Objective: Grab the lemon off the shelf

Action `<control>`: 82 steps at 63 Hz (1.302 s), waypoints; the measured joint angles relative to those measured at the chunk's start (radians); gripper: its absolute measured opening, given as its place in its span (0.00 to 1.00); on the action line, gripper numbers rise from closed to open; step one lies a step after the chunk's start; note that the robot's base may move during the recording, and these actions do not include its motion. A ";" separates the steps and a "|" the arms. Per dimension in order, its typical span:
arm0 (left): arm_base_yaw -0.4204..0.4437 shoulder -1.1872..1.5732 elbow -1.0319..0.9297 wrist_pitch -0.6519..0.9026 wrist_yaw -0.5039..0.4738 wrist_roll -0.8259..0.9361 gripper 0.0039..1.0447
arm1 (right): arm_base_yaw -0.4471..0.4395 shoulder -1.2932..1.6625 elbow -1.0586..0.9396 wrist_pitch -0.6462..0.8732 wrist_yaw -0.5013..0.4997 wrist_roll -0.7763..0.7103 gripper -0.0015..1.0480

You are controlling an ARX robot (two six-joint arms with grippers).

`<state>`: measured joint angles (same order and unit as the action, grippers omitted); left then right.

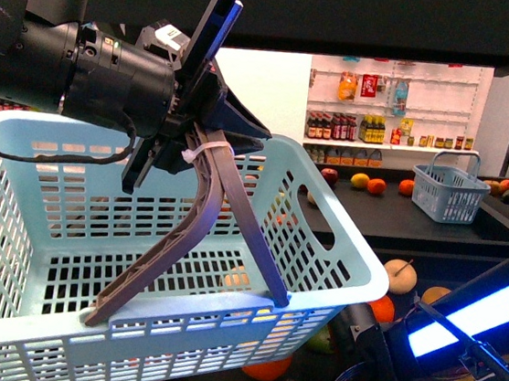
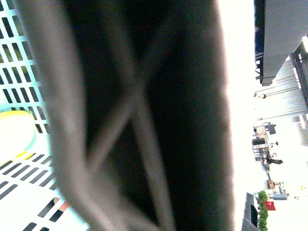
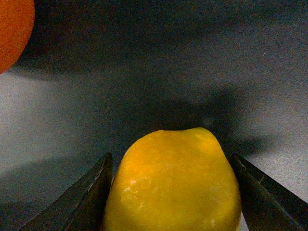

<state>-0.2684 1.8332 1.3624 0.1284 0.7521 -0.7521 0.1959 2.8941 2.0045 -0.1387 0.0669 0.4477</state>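
"Black shelf [image 1: 417, 218], pale blue plastic basket [image 1: 339, 255]: which arm is nearer the lemon?" asks the first.

"The right one," says the second. "The left gripper [image 1: 188, 307] is up at the basket, its fingers closed on the top of the raised brown handle. It carries the basket by that handle. The right gripper [image 3: 169, 156] is low over the dark tier, jaws apart, one on each side of the lemon [image 3: 173, 187]. The fruit rests on the tier, straight ahead between them."

"And its long axis?"

"It seems to run away from the wrist, along the fingers, so they face its narrower sides. Closing looks like the next thing needed, since no clear squeeze shows yet. An orange [image 3: 12, 29] lies well apart, off to one side."
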 joint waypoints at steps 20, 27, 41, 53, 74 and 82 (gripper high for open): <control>0.000 0.000 0.000 0.000 0.000 0.000 0.10 | -0.018 -0.025 -0.055 0.021 -0.022 -0.001 0.60; 0.000 0.000 0.000 0.000 0.000 0.000 0.10 | -0.037 -0.062 -0.125 0.048 -0.033 -0.008 0.60; 0.000 0.000 0.000 0.000 0.000 0.000 0.10 | -0.113 -0.199 -0.302 0.138 -0.007 -0.090 0.60; 0.000 0.000 0.000 0.000 -0.001 0.000 0.10 | -0.237 -0.391 -0.429 0.221 0.005 -0.176 0.60; 0.000 0.000 0.000 0.000 0.000 0.000 0.10 | -0.288 -0.791 -0.475 0.268 -0.117 -0.205 0.60; 0.000 0.000 0.000 0.000 -0.001 0.000 0.10 | -0.225 -0.911 -0.474 0.268 -0.177 -0.194 0.60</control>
<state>-0.2684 1.8332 1.3624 0.1284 0.7513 -0.7517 -0.0288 1.9835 1.5303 0.1295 -0.1101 0.2535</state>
